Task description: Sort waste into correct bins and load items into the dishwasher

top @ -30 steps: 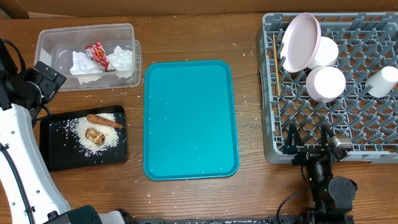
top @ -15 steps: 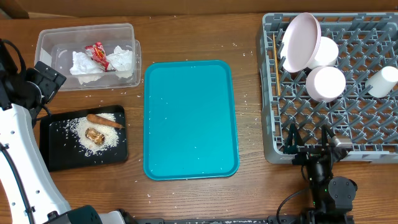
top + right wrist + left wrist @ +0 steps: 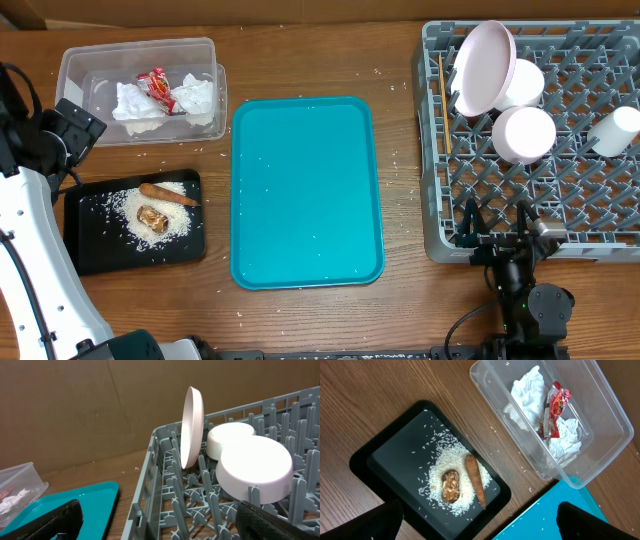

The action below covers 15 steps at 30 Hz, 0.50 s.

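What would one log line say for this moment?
left gripper open, empty; right gripper open, empty; napkins, wrapper in clear tub; rice, food stick, lump on black tray; plate, bowl, cup in dish rack

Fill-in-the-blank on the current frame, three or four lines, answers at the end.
1. The wrapper and napkins lie in the clear ____.
2. The rice, food stick and brown lump sit on the ____ tray.
3. The large plate stands on edge in the grey ____.
4. The left gripper and right gripper are both ____.
Answers: tub; black; rack; open.
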Motion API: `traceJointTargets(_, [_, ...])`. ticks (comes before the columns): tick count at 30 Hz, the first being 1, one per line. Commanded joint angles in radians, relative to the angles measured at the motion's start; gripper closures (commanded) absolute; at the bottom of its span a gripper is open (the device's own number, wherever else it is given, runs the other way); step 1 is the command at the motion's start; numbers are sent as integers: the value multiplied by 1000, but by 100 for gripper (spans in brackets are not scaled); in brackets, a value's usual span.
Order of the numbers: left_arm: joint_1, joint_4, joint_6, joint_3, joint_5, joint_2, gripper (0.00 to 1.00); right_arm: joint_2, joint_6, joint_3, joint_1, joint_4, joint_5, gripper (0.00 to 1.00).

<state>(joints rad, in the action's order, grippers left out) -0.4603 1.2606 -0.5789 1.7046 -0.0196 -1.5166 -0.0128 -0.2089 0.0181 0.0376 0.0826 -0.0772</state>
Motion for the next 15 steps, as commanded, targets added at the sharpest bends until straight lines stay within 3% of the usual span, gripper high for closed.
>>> traceJointTargets(1, [-3, -1, -20, 19, -9, 6, 0, 10, 4, -10, -3, -3, 8, 0])
traceJointTargets(7, [-4, 46, 32, 19, -34, 0, 0, 10, 4, -10, -3, -3, 8, 0])
traceJointTargets(11, [11, 100, -5, 1, 18, 2, 0, 10, 4, -10, -3, -3, 8, 0])
traceJointTargets(15, [75, 27, 26, -106, -6, 27, 0, 10, 4, -10, -3, -3, 8, 0])
